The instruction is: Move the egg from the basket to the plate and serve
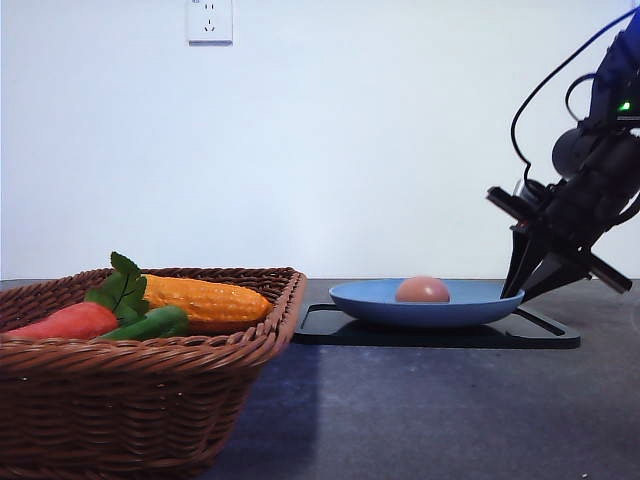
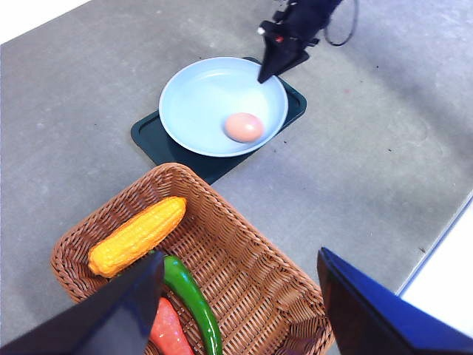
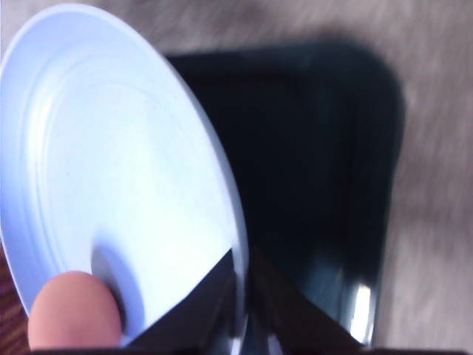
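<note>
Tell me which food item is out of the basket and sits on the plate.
The egg, pinkish-brown and oval, lies on the blue plate. The corn, green pepper and carrot all lie in the basket.

A grey, slightly speckled table point(image 2: 355, 148) is seen, and 2 things are placed directly on it. A brown woven basket point(image 1: 150, 400) is set on the left part of the table, near the front edge. A flat black tray point(image 1: 540, 335) is laid further back and to the right, just beside the far corner of the basket, with no bare table seen between them.
</note>
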### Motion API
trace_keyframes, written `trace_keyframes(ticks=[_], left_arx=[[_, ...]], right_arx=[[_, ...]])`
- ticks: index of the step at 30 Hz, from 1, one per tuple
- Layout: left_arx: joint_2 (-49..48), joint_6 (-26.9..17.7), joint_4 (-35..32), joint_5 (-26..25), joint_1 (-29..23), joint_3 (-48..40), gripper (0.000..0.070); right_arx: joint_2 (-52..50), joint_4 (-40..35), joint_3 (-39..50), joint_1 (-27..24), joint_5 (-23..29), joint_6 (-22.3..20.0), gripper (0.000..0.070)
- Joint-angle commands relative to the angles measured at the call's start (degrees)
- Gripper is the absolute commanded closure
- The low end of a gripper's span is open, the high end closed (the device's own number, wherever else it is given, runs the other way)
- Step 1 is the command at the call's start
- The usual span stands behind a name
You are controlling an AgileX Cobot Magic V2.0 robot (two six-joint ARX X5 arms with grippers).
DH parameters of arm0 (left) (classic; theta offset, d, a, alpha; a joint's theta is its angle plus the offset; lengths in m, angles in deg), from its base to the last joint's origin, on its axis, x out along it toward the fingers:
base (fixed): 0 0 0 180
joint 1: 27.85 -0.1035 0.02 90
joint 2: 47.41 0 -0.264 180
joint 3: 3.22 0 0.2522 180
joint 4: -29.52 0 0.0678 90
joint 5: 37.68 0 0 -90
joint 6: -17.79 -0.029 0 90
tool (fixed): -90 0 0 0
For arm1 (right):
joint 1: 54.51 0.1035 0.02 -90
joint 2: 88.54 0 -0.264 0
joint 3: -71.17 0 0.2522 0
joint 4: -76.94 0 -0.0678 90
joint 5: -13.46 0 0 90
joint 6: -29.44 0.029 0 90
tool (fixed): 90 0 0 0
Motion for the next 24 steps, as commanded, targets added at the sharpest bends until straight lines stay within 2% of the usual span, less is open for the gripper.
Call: trace_keyframes(ticks=[1,6,8,12,16,24], left_arx=[[0.4,0.1,-0.3,0.3,0.3,1.1,0.0274],[0.4,0.4,-0.5,0.4,0.3,1.1,0.0274],[0.4,0.5,-0.5,0.4,0.3,1.1,0.0274],[0.5,0.5,-0.5,0.4,0.3,1.1,0.0274],[0.9,0.5,-0.5,0.4,0.3,1.1,0.0274],[2.5,-0.8,-1.8,0.9,0.1,1.1,0.0284]], right_arx=[[1.5,-0.1,-1.7,0.1,-0.8,0.6,0.0700],[2.0,-0.2,-1.8,0.1,1.4,0.3,0.0697],[2.0,-0.2,-1.8,0.1,2.4,0.3,0.0633],[2.0,-0.1,-1.9,0.1,2.4,0.3,0.0432],[1.7,0.6,-2.5,0.1,2.1,-0.8,0.0415],[-2.3,7.6,-6.1,-0.7,3.7,-3.1,0.0424]])
